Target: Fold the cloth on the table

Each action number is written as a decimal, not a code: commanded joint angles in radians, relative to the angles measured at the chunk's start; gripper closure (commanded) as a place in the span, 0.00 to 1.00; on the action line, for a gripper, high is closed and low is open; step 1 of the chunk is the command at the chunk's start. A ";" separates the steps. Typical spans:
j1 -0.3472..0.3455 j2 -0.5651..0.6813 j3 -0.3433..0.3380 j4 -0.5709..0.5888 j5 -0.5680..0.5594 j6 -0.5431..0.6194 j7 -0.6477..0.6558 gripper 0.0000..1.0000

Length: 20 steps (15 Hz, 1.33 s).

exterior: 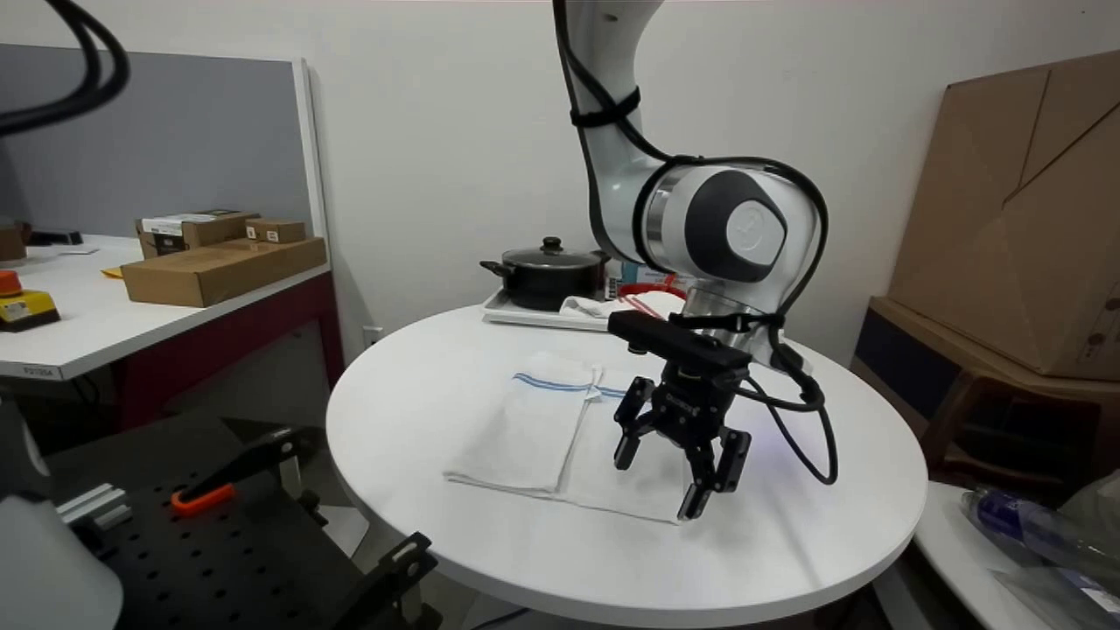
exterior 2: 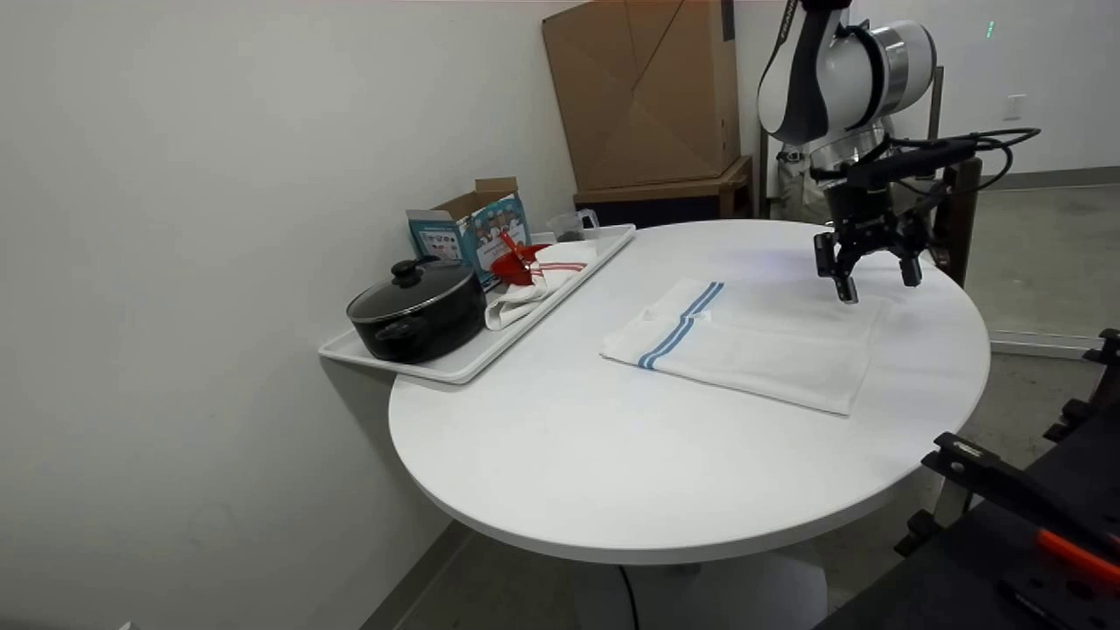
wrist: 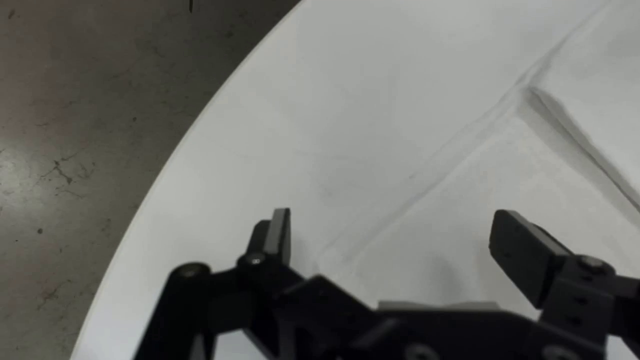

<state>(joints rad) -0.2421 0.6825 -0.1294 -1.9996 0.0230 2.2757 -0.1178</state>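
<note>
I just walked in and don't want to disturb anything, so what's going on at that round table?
A robot arm is folding a white cloth with a blue stripe on the round table. One side of the cloth lies folded over toward the middle; the other side is spread flat. The gripper is open at a corner of that flat side, holding nothing, so that side is not yet folded in.

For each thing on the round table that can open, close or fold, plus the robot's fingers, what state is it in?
Fingers: open, holding nothing.
Blue-striped cloth: partly folded, one side turned over.
Black cooking pot: covered.
Teal cardboard box: open at the top.
Red-striped towel: rumpled.
</note>
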 commanded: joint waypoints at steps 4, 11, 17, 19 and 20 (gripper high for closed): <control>-0.037 0.037 0.010 0.049 0.013 0.010 -0.026 0.00; -0.039 0.079 0.025 0.100 0.014 0.007 -0.036 0.00; -0.039 0.111 0.027 0.134 0.010 0.006 -0.035 0.37; -0.040 0.104 0.028 0.132 0.011 0.008 -0.037 0.53; -0.042 0.098 0.030 0.131 0.015 0.008 -0.037 0.62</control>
<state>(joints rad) -0.2684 0.7704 -0.1101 -1.8868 0.0230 2.2759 -0.1240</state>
